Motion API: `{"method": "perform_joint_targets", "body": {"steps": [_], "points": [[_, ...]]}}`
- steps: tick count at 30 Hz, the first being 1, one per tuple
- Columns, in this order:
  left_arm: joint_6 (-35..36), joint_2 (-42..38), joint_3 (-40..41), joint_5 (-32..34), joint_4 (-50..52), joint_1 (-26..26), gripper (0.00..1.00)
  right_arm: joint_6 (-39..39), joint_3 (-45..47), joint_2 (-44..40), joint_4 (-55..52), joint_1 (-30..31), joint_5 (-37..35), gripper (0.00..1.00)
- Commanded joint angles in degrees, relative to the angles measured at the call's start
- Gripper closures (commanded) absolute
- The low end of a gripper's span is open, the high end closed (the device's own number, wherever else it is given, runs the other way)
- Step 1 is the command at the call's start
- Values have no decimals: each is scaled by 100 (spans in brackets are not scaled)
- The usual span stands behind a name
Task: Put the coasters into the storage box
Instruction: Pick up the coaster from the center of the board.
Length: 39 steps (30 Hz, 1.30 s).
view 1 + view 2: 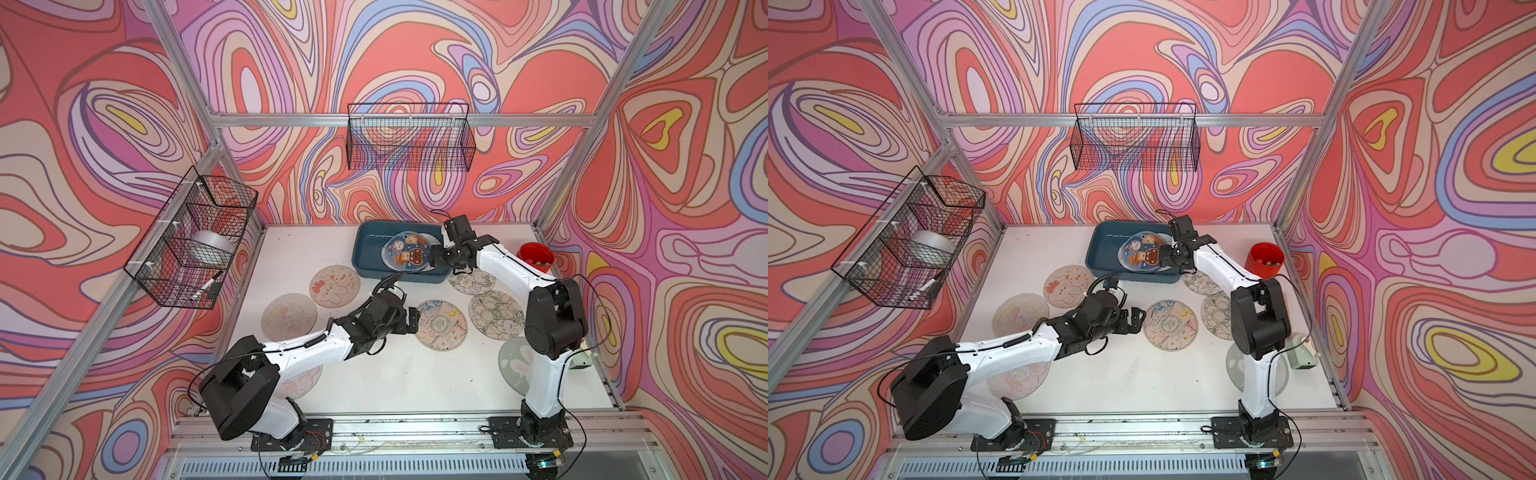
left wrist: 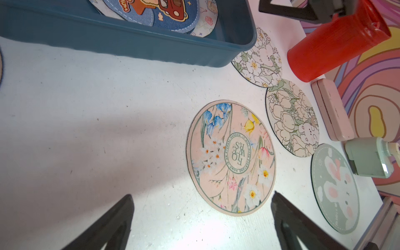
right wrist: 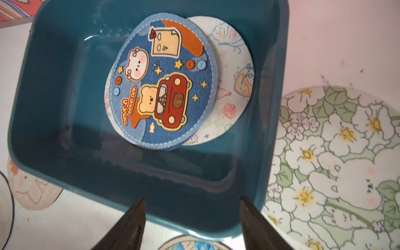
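bright, even light overhead; soft arm shadows on the table (image 2: 86, 129); wrist views blurred at the edges.

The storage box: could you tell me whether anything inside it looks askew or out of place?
Slightly: the blue bear coaster lies offset on a white coaster, not squarely stacked, in the storage box. Nothing looks damaged or spilled.

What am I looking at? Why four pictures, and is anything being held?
Two robot arms face a table, each ending in a two-fingered gripper. Two pictures look down from overhead; two come from cameras on the wrists. On the table lie round printed coasters, a teal storage box and a red cup. A blue coaster lies in the box atop a pale coaster. The left gripper hovers open by a flower coaster; the right gripper, open, hangs over the box. Neither holds anything.
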State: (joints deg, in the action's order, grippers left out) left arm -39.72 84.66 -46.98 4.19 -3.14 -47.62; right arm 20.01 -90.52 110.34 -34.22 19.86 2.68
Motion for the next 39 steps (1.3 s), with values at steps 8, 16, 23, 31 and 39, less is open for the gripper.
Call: {"method": "perform_joint_targets", "body": {"steps": [8,16,23,31,39], "points": [[-332,672,-733,-376,841,27,2,159,1700,-1295,143,-139,388,31],[-483,1282,-1259,-640,1312,5,2,419,2919,-1731,410,-210,756,32],[-481,1627,-1584,-612,1577,-111,2,520,3471,-1788,479,-219,976,32],[-497,1904,-1776,-643,1751,-152,2,601,3870,-1920,455,-244,955,32],[-441,2148,-1970,-725,1790,-217,2,684,4042,-1995,344,-272,914,32]]}}
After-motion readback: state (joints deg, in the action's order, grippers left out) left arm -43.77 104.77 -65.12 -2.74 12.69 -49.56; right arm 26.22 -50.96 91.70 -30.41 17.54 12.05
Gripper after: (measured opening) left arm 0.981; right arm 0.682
